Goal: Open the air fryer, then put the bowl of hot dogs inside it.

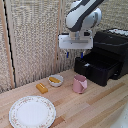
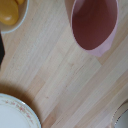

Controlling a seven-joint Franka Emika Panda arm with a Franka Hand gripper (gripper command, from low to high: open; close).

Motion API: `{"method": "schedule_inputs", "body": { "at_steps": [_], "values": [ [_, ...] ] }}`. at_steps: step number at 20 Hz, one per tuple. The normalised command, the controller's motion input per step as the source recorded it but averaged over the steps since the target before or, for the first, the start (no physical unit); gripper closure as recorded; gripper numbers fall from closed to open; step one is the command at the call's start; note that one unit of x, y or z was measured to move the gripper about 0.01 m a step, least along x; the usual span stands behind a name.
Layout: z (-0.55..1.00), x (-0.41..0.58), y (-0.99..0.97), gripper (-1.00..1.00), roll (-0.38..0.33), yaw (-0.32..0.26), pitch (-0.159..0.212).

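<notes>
Plate: floral-rimmed plate (image 1: 32,111) lies nearest, at the near left of the wooden table (image 1: 95,107); nothing on it.
Mug: pink mug (image 1: 79,83) stands upright right of the bowl, its hollow showing nothing inside in the wrist view (image 2: 93,22).
Bowl: white bowl (image 1: 55,80) sits upright mid-table, holding orange-yellow hot dogs (image 1: 53,79).
Loose piece: one hot dog piece (image 1: 42,88) lies on the table just left of the bowl, long axis running far-left to near-right.
Air fryer: black air fryer (image 1: 112,47) stands at far right, drawer pulled out leftward, dark interior (image 1: 98,59) exposed; handle not discernible.
Gripper: gripper (image 1: 75,52) hangs above the table, fingers pointing down, over the gap between bowl and mug, touching neither; nothing held; fingers wide open.
</notes>
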Motion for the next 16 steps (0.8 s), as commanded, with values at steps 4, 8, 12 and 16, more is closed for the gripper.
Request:
{"method": "schedule_inputs", "body": {
  "at_steps": [4, 8, 12, 16],
  "values": [
    [-0.31, 0.194, 0.14, -1.00, -0.002, 0.088, 0.010],
    [-0.36, 0.229, 0.02, -1.00, -0.042, 0.017, 0.000],
    [-0.31, 0.234, 0.00, -1.00, -0.070, 0.016, 0.000],
    [-0.30, 0.244, 0.01, -1.00, -0.088, 0.018, 0.002]
  ]
}}
